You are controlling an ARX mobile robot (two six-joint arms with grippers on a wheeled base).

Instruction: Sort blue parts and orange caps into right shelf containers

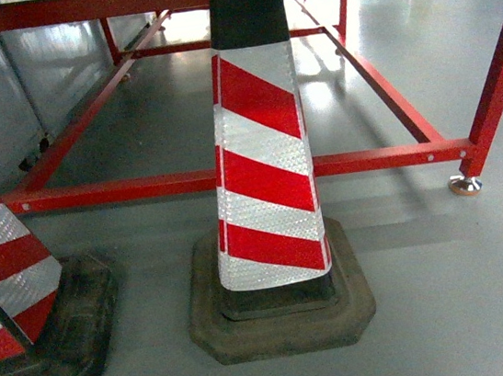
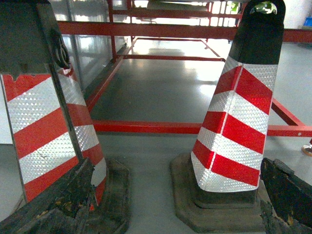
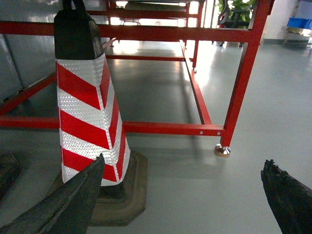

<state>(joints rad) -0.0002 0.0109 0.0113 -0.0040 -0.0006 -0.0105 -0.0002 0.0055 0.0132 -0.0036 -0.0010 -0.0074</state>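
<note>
Both grippers hang low with jaws spread wide. The left gripper [image 2: 170, 204] and right gripper [image 3: 185, 200] apparently hold nothing.

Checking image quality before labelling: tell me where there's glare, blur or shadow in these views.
Head: glare on the grey floor beyond the red frame; centre cone sharp. Left wrist: bright floor reflection up top, near left gripper fingers dark and soft. Right wrist: right gripper fingers blurred, frame shadow under the foot.

No text, label, brand or number can be read in any view. Only red and white reflective stripes are carried by the traffic cones [image 1: 266, 168], and the red steel frame [image 1: 387, 157] is left unmarked.
</note>
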